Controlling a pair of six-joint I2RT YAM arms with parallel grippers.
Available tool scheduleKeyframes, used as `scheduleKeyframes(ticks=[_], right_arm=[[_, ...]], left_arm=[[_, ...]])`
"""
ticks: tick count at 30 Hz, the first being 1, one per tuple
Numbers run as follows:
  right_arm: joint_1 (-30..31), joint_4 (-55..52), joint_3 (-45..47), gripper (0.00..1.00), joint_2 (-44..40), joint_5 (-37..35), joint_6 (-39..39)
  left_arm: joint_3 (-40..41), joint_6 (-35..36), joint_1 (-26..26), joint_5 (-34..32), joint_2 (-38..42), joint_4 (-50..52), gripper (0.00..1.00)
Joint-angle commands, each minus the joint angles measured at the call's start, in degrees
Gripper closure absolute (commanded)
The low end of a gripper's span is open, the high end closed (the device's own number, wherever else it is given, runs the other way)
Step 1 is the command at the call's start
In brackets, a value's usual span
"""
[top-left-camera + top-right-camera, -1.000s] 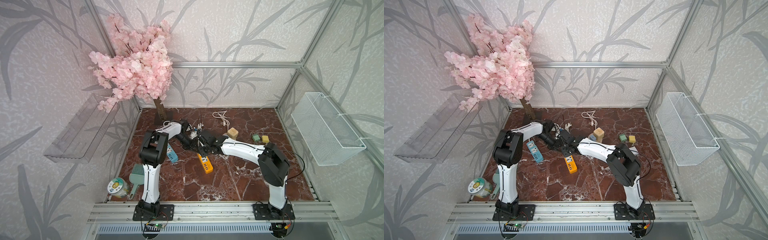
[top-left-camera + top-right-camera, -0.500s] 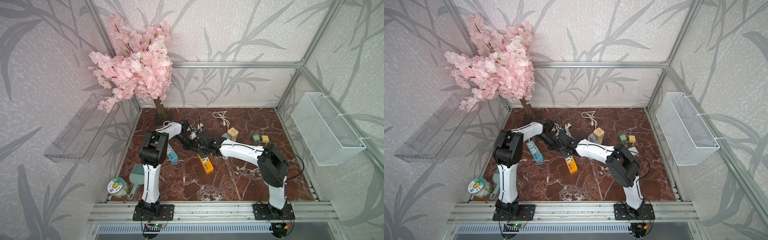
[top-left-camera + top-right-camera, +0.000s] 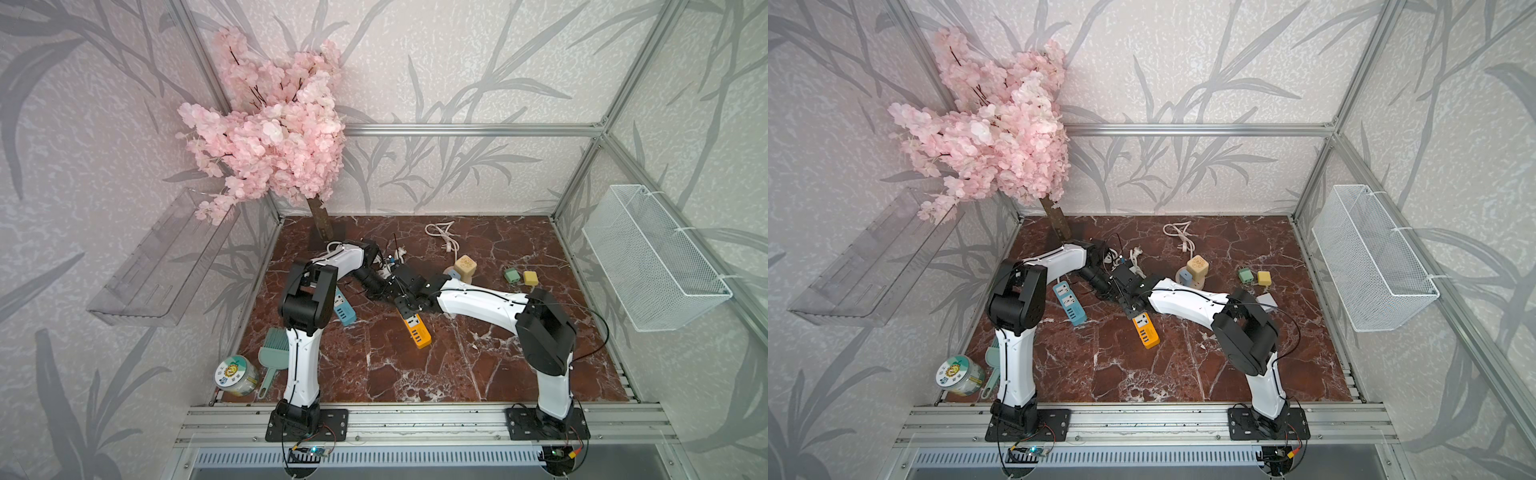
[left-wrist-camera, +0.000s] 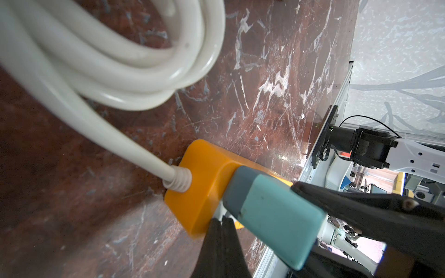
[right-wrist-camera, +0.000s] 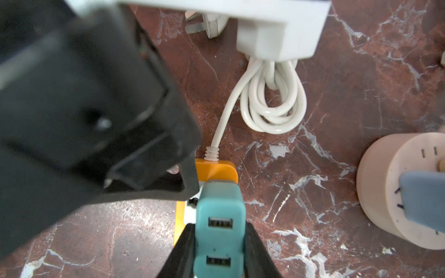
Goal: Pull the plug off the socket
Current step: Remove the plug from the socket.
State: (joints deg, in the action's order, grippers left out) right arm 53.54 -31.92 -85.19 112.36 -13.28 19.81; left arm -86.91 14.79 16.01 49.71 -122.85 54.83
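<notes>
On the red marble counter (image 3: 457, 365) the orange strip (image 5: 216, 168) lies flat near the middle, between the two arms, with its white cord (image 5: 272, 106) coiled loosely just behind it. The strip looks like a light, hard plastic box, and the limp cord will not anchor it, so I judge it would lift with the plug unless something pins it down. The teal plug (image 5: 219, 207) stands out of the strip's white face near the cord end, its grey base against that face. Whether its pins are fully home cannot be seen. It is a small, stiff, smooth-sided charger block, light in itself, and all the resistance should come from the pins' friction in the socket. The best hold is on its two broad flat sides, low toward the base, with the pull straight along the pins. A slanted pull could bend them or let the slick plastic slide out. The right gripper (image 5: 219, 228) has its jaws clamped on exactly those flat sides, one black finger on each. The left gripper (image 4: 219, 225) has its jaws closed with nothing between them, and its tip is set on the strip just beside the plug, apparently pressing it to the counter.
</notes>
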Motion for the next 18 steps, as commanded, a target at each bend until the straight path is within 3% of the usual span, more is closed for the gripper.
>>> scheduleKeyframes(ticks=[1, 18], right_arm=[[1.54, -0.25, -2.96, 1.00, -1.94, -0.78, -0.52], [2.76, 0.93, -1.73, 1.00, -2.70, -0.84, 3.19]], left_arm=[[0.07, -0.11, -0.32, -5.83, -2.70, -1.66, 1.00], [-0.09, -0.37, -0.28, -6.21, -2.94, -1.74, 1.00]])
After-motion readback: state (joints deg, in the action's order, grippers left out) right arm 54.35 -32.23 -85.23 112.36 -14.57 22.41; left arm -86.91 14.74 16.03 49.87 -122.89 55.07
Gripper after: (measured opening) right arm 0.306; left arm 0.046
